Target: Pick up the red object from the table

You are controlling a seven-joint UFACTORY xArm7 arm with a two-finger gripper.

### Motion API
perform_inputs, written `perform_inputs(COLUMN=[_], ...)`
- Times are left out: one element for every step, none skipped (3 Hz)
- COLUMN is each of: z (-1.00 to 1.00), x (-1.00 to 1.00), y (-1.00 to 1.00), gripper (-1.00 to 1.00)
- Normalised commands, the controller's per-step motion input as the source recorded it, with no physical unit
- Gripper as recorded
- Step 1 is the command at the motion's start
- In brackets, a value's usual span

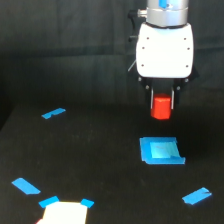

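The red object [161, 108] is a small red-orange block held between the two thin fingers of my gripper [162, 104]. It hangs in the air, clear of the black table [90, 165], above and a little behind the blue square patch [160, 151]. My gripper is shut on it, with its white body [165, 50] directly above. The block's lower end sticks out below the fingertips.
Blue tape pieces lie on the table at the exterior view's left [53, 113], lower left [25, 186] and lower right [196, 195]. A white patch with blue corners [65, 211] sits at the bottom edge. A dark backdrop stands behind.
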Motion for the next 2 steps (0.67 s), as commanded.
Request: perform_inputs(z=[0.20, 1.00], x=[-0.39, -0.70], y=[-0.02, -0.34], gripper=[-0.82, -0.73])
